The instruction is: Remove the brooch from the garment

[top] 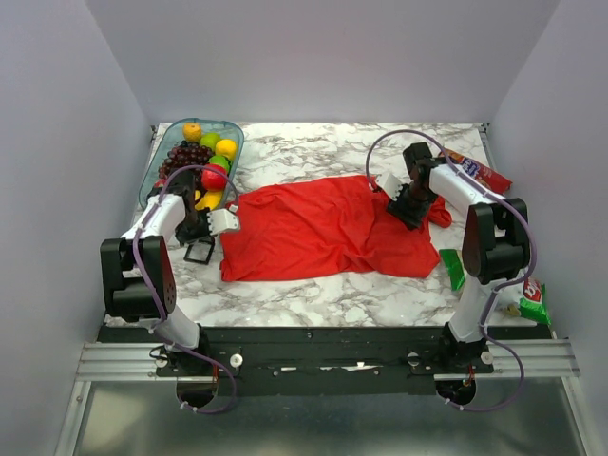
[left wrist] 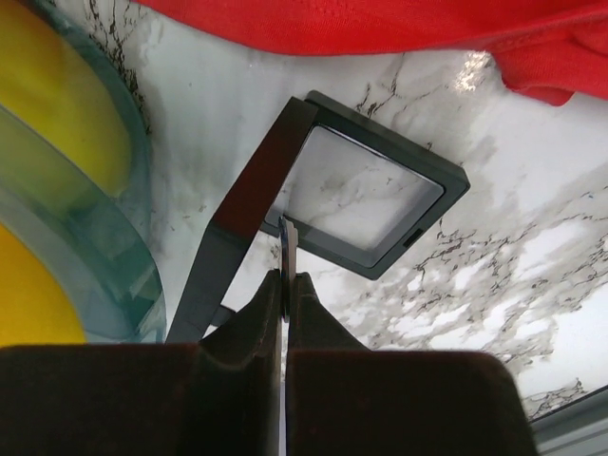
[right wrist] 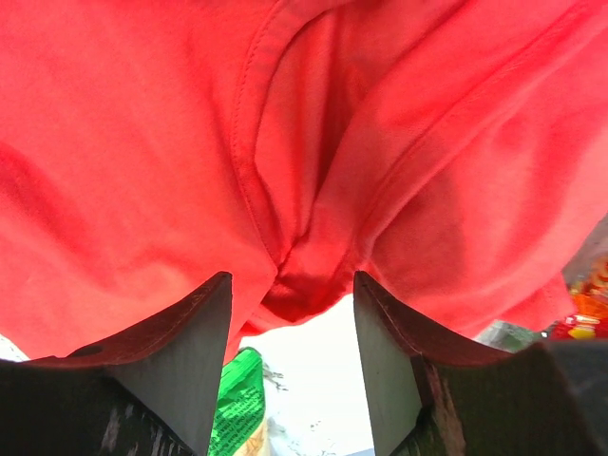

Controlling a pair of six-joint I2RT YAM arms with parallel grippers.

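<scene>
The garment [top: 313, 228] is a red T-shirt spread across the middle of the marble table; its edge shows at the top of the left wrist view [left wrist: 380, 24]. My left gripper [top: 202, 236] [left wrist: 285, 275] hovers left of it, over a black square frame [left wrist: 366, 195]. Its jaws are pressed on a thin pale sliver, the brooch [left wrist: 286, 242] seen edge-on, which sticks out past the fingertips. My right gripper [top: 410, 204] [right wrist: 293, 285] stands open at the shirt's right side. A bunched fold of the garment [right wrist: 285, 123] lies just beyond its fingertips, with nothing gripped.
A glass tray [top: 157, 176] [left wrist: 133, 247] of fruit stands at the back left, close beside the left gripper. A red snack bag [top: 480, 171] lies at the back right. A green packet [top: 452, 266] [right wrist: 237, 399] lies by the shirt's right hem, and another packet [top: 534, 302] sits near the right arm's base.
</scene>
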